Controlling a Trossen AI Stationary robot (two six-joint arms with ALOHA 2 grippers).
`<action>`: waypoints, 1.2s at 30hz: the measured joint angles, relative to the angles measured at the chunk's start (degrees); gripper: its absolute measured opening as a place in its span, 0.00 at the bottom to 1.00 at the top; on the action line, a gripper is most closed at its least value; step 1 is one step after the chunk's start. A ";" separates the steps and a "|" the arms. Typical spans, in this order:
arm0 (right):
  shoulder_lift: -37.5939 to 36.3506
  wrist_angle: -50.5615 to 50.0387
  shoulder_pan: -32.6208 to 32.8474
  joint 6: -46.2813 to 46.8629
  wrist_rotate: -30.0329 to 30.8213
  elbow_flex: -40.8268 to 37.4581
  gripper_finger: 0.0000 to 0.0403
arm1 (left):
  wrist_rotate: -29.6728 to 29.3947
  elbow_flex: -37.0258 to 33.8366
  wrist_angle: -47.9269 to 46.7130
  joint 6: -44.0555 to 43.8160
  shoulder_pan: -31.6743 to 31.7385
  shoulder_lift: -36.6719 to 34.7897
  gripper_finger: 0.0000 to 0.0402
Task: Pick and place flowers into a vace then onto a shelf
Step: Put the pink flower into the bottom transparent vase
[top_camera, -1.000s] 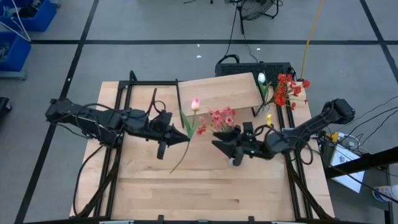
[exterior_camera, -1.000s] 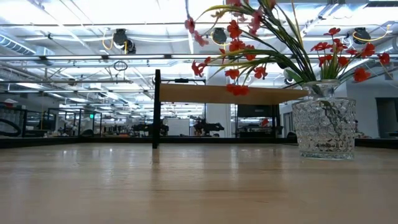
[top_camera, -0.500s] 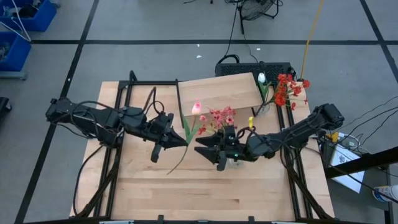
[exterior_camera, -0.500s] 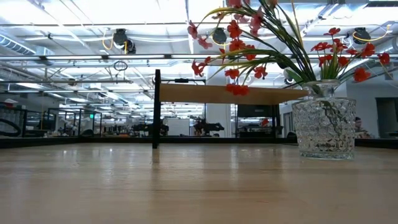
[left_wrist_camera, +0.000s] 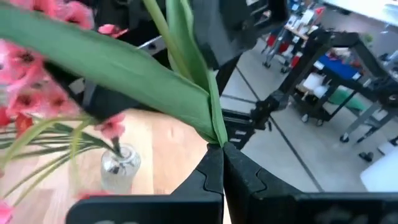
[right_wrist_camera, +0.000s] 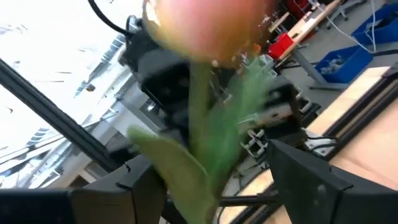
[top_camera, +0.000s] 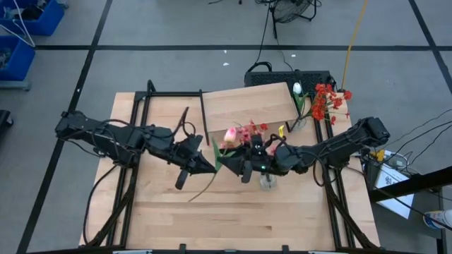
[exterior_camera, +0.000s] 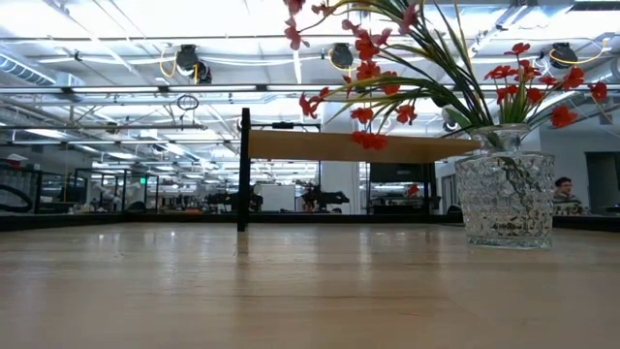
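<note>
We see the left gripper (top_camera: 209, 167) clamped on the pink bud's stem (left_wrist_camera: 186, 62), stem running from 7 to 1 o'clock across the table middle. The right gripper (top_camera: 227, 163) sits just at 3 o'clock of it, fingers spread wide around the stem and leaves below the bud (right_wrist_camera: 205, 28), so we judge it nearer for a handover toward the vase (top_camera: 267, 182).

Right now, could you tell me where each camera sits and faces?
High: above the table, looking straight down; both arms show.
Low: tabletop height, looking across at the shelf; no arm shows.
Left wrist: left gripper shut on green stem.
Right wrist: open right gripper, pink bud ahead.
Shared: high and low both show the shelf.
</note>
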 joint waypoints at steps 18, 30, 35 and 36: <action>-0.01 -0.80 -1.27 1.44 -4.75 0.00 0.43 | 1.65 0.00 0.00 0.20 3.31 0.25 0.00; -0.01 -2.45 -1.62 -3.61 -5.82 -0.02 0.03 | 2.67 0.00 1.37 0.17 4.51 0.23 0.01; -0.35 -2.21 -1.01 -6.04 -3.98 -0.03 0.02 | 1.22 0.00 1.29 -0.24 4.51 0.19 0.06; -0.56 -2.29 -0.58 -7.01 -2.99 -0.04 0.01 | 1.06 0.00 1.16 -0.27 4.51 0.20 0.08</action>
